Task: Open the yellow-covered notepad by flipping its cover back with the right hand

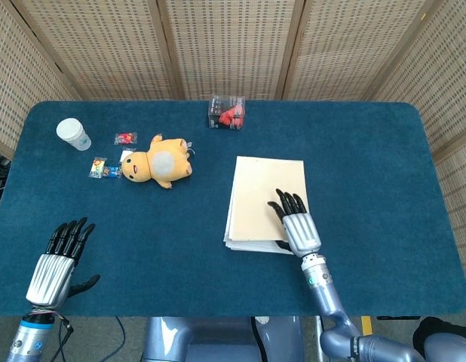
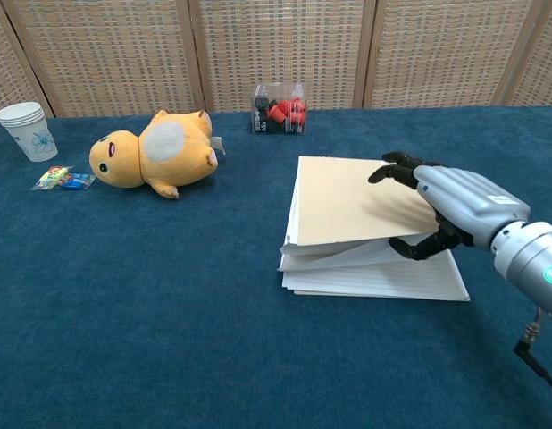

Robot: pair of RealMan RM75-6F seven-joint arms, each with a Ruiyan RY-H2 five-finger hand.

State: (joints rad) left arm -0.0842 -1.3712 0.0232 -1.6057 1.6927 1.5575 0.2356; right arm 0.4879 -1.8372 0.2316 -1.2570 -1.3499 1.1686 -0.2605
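Table (image 1: 384,173) top: matt blue cloth, short felt-like nap. Notepad (image 2: 356,210): matt pale-yellow card cover, white lined paper under it. Right hand (image 2: 446,210): smooth brushed silver metal back, fingers (image 1: 287,204) black, slightly glossy plastic. Left hand (image 1: 56,264): same finish. Far left: soft yellow plush toy (image 1: 156,162), white paper cup (image 1: 73,134), shiny candy wrappers (image 1: 103,169). Far centre: clear glossy plastic box (image 1: 227,111). Backdrop: woven cane screens (image 1: 225,45) in wood frames.

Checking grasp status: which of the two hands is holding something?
Neither yet: the right hand has its thumb under the yellow cover of the notepad, lifted off the pages. The left hand rests empty, fingers apart.
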